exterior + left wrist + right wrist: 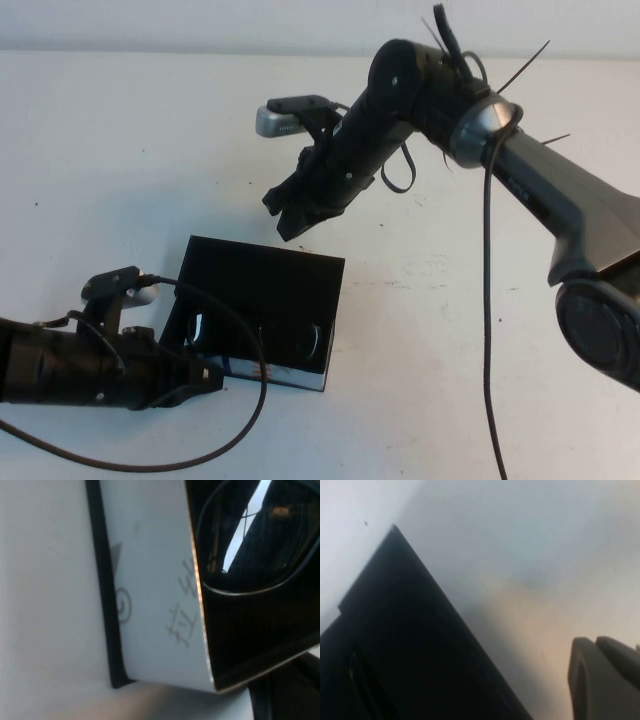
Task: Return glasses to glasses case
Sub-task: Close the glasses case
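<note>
The glasses (255,338) lie inside the glasses case (285,275), near its front edge. They are dark, with clear lenses that shine a little, and they are narrower than the case. In the left wrist view one rounded lens (255,535) shows up close, with a bright streak of light across it.

The glasses case is a flat black box. Its black lid stands open behind the glasses. It has a white side (150,585) with faint printed marks on it. The case sits on the white table (120,150), toward the robot's left and close to the robot.

The left gripper (205,378) is low, right at the front left corner of the case. It cannot be told if its fingers are apart or together.

The right gripper (290,215) hangs in the air above the table, just behind the case, not touching it. Its fingers (592,680) are pressed together and hold nothing.
</note>
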Controlling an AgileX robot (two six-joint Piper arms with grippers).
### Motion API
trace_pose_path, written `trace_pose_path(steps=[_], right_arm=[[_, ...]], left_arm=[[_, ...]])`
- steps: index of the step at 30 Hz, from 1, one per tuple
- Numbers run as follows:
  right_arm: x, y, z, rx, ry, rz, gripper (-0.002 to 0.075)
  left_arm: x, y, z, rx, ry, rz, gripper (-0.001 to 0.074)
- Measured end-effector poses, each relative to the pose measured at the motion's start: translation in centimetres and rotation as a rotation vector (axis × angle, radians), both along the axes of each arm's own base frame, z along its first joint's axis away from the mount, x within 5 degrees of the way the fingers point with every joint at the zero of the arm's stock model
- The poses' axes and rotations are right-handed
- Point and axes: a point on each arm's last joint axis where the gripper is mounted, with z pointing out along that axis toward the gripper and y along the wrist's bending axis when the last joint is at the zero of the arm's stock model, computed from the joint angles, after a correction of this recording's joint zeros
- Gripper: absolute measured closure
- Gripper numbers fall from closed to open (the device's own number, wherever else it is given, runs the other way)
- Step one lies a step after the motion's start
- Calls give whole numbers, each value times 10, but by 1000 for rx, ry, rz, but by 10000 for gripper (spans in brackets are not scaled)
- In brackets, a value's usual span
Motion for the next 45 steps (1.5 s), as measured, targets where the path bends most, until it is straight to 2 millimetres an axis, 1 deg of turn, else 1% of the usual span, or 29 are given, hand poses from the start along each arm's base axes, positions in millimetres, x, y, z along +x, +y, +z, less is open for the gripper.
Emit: trace_pose_path(steps=[4,29,31,35,38,42,45], right_arm=[[0,1,-7,4,25,3,737],[-1,4,-6,35,64,-21,737],[-3,5,-11,33,82,-21,737],[-9,7,-28,3,123,-19,737],[-12,9,-33,-7,139,-13,737],[-14,10,-32,-8,140,-9,737],[-15,10,-22,8,125,-9,737]], left_arm=[[0,-1,0,-9,5,-2,738],[0,-1,0,-10,-4,-4,738],[0,-1,0,-11,-4,-2,738],[0,-1,0,-15,-5,-8,739],[0,-1,0,-14,-7,-9,738],[0,-1,0,-14,-9,-11,739],[0,-1,0,-14,-10,-12,738]])
